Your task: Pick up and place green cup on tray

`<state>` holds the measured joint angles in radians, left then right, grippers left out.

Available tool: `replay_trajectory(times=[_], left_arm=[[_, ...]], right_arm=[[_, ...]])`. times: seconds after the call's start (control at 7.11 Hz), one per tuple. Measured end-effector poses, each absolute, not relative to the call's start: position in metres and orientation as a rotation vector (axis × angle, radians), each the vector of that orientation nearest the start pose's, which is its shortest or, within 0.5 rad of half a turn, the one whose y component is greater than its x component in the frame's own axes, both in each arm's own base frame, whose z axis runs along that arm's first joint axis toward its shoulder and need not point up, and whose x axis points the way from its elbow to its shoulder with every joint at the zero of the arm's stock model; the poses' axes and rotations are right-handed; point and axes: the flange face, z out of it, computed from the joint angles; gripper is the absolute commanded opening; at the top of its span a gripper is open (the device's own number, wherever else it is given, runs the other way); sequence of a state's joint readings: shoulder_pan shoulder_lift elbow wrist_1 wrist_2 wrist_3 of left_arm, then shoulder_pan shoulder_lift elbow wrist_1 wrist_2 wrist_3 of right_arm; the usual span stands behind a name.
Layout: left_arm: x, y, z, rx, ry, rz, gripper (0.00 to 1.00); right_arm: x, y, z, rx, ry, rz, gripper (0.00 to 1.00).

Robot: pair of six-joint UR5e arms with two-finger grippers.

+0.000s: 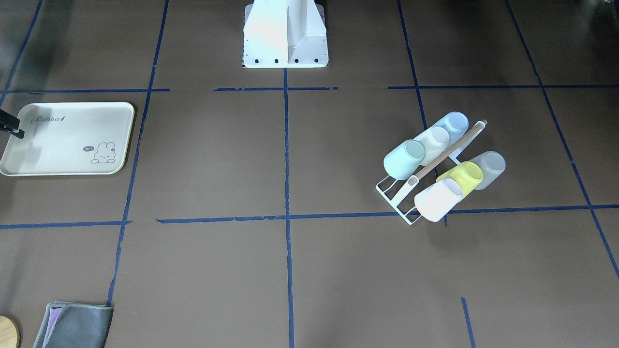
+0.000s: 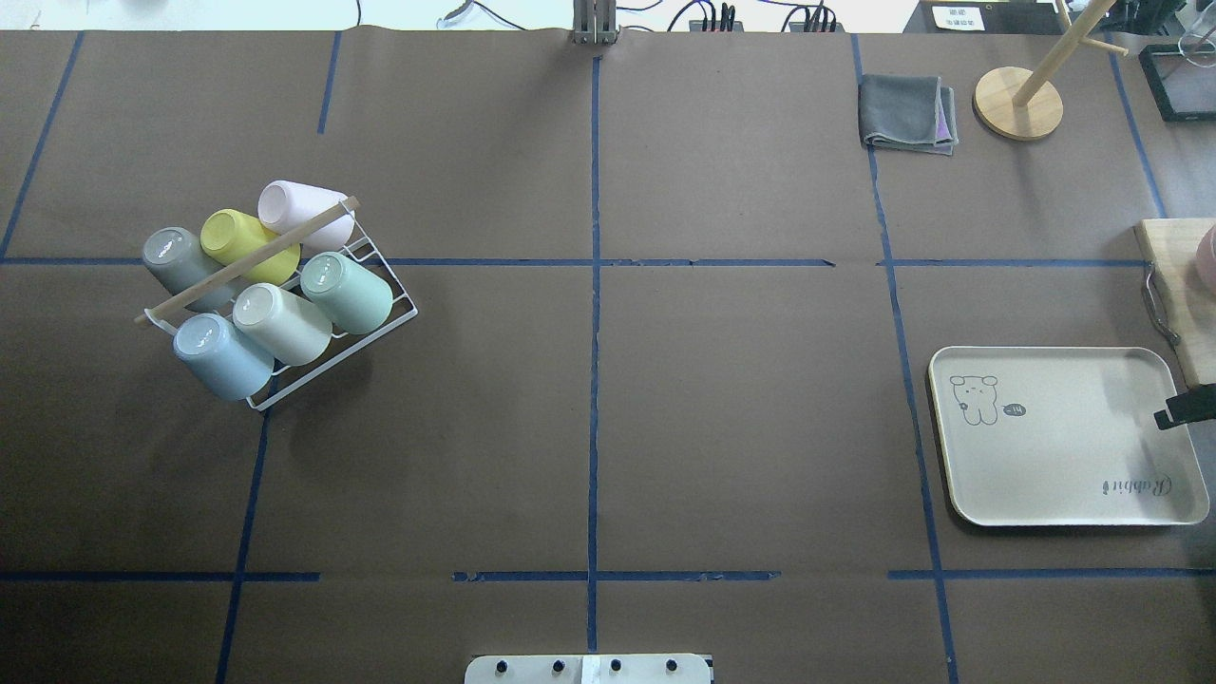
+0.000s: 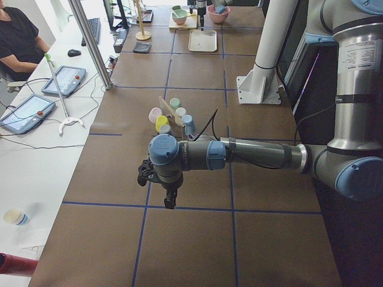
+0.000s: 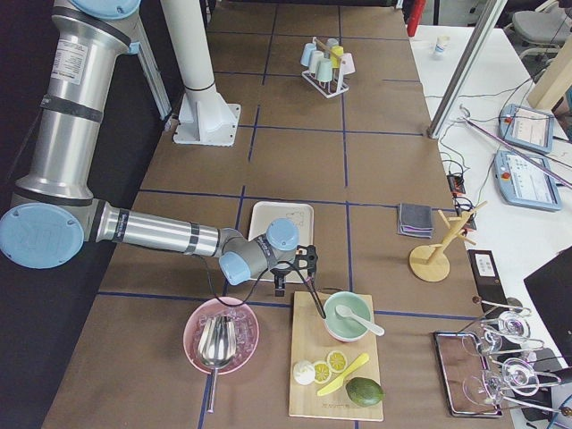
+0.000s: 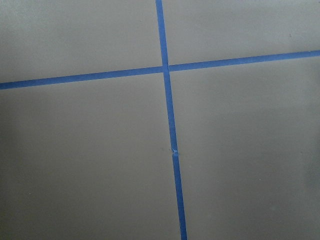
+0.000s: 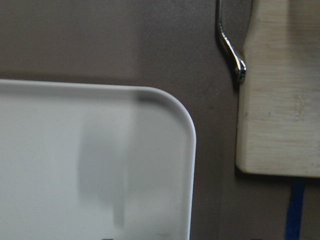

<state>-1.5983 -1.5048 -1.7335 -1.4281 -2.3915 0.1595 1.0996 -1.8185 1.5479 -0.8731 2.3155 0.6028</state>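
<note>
The green cup (image 1: 404,158) is pale mint and lies tilted on a white wire rack (image 1: 394,195), at the end of its row; it also shows in the overhead view (image 2: 347,290). The tray (image 1: 58,145) is cream-white with a bunny drawing and lies empty far from the rack (image 2: 1073,456). My right gripper (image 2: 1173,415) hangs over the tray's outer edge; only a black tip shows, and it is open, but I cannot tell if it is starting to close. My left gripper (image 3: 170,202) shows only in the left side view, over bare table short of the rack; it is wide open.
The rack also holds yellow-green (image 2: 233,242), pink, grey, cream and pale blue cups under a wooden bar. A wooden cutting board (image 6: 280,100) lies next to the tray's corner. A grey cloth (image 2: 907,114) and a wooden stand (image 2: 1018,90) are at the far right.
</note>
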Motion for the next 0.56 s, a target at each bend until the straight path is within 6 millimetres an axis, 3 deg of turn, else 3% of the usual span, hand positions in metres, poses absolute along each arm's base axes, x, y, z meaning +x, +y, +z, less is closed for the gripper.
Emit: replay_trajectory(times=[0.42,0.56], left_arm=[[-0.0729,-0.4570,0.6211,0.033,0.821,0.106,1.00],[-0.0729,-0.4570,0.6211,0.033,0.821,0.106,1.00]], right_arm=[[-0.1250,-0.3853,0.7042,-0.037,-0.851,-0.006,0.59],[-0.1249,-0.3845,0.7071,-0.042,-0.850,-0.004,0.47]])
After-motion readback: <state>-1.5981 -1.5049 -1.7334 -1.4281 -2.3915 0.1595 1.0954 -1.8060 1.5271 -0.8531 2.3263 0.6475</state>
